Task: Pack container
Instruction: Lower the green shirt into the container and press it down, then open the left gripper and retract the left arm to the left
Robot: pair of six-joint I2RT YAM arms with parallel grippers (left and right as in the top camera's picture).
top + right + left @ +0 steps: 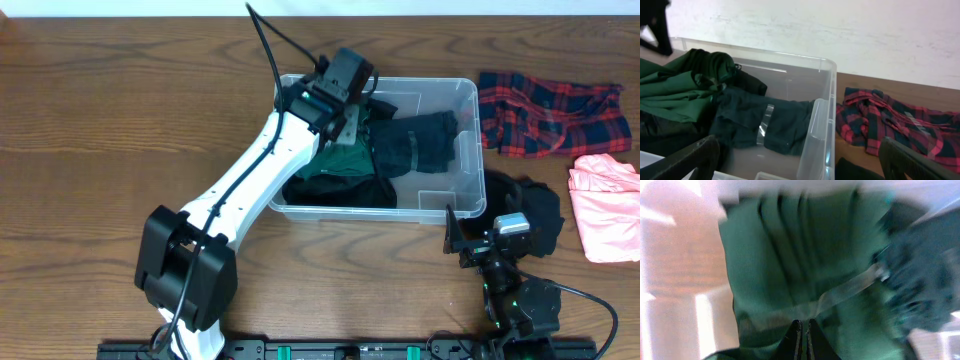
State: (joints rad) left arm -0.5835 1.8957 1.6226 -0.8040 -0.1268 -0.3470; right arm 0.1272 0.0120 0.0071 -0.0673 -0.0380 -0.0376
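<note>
Container (422, 82): a large rectangular clear plastic bin with rounded corners and a rolled rim. It stands on the brown wooden worktop (120, 120), right of centre and toward the far edge. Its near right corner (820, 120) is just in front of the right gripper (797, 150). A pale rectangular patch shows on its base near that corner. The bin is part filled with clothes, so most of its floor is covered.

The white left arm (250, 170) reaches in over the container's left end, and in the overhead view its wrist hides its own jaws. A crumpled dark green garment (345, 160) lies inside on the left, with a dark charcoal garment (415, 145) to its right and a black garment (340, 190) along the near wall.

Outside, a red-and-navy plaid garment (550, 115) lies right of the bin. A pink garment (605, 205) lies nearer, cut off by the picture's edge. A black cloth (535, 210) lies by the right arm, partly behind it.

The left gripper (803, 327) has its jaws together, tips in the air above the green cloth. That view is blurred, so a pinched fold cannot be told. The right jaws stand wide apart, holding nothing.
</note>
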